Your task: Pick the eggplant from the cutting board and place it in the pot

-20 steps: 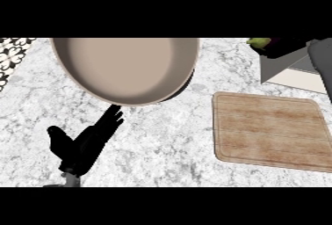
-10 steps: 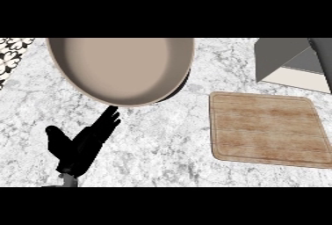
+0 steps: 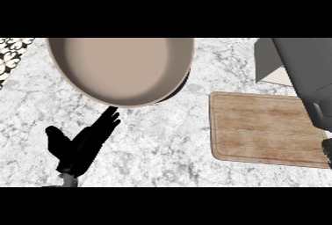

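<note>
The wide beige pot [image 3: 120, 66] stands at the back left, and nothing shows inside it. At the right lies the wooden cutting board [image 3: 266, 127], its top bare. No eggplant shows anywhere in the head view. My left hand [image 3: 81, 147] rests open at the lower left, its straight fingers pointing up toward the pot's near rim without touching it. My right forearm [image 3: 304, 70] crosses the upper right corner and covers the board's far right corner. The right hand itself is out of view.
The pot and board stand on a marble counter [image 3: 168, 145]. A patterned tile strip [image 3: 13, 55] shows at the far left edge. A pale block [image 3: 276, 77] sits beside the forearm, behind the board.
The right forearm has swung lower and further into the upper right corner. A small green thing seen at the top edge a second ago is gone from view. The left hand has stayed still.
</note>
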{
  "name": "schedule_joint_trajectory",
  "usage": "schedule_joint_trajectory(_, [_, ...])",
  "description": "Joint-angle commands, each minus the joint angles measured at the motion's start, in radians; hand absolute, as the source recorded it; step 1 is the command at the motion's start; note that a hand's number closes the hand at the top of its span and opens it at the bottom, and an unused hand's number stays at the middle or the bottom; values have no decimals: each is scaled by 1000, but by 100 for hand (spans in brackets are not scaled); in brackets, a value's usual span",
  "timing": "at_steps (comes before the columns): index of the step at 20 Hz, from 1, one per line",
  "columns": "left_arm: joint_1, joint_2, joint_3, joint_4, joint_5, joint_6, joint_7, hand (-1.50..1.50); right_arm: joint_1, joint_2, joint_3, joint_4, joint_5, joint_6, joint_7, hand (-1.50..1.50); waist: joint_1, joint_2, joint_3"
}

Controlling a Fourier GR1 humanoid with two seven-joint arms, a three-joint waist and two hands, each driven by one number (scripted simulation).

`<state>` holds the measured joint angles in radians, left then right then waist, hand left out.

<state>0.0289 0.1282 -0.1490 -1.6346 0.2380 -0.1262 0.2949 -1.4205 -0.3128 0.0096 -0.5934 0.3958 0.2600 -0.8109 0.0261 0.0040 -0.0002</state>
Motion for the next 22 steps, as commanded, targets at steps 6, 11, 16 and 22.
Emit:
schedule_joint_trajectory(6, [-47,-21,1,22,-5,-13,-13,0,-81,209,40,50,64,-127,73,150,-4,2,-1])
schedule_joint_trajectory(11, [-57,-16,10,17,-8,-13,1,0,-155,308,52,117,74,-186,129,150,6,3,-1])
schedule_joint_trajectory(16, [-121,-43,-14,-3,-6,9,81,0,-153,311,132,200,-16,-200,77,150,42,10,-2])
schedule_joint_trajectory(22, [-86,-29,-33,-3,-24,-38,21,0,-161,312,254,230,-104,-199,157,150,76,10,-4])
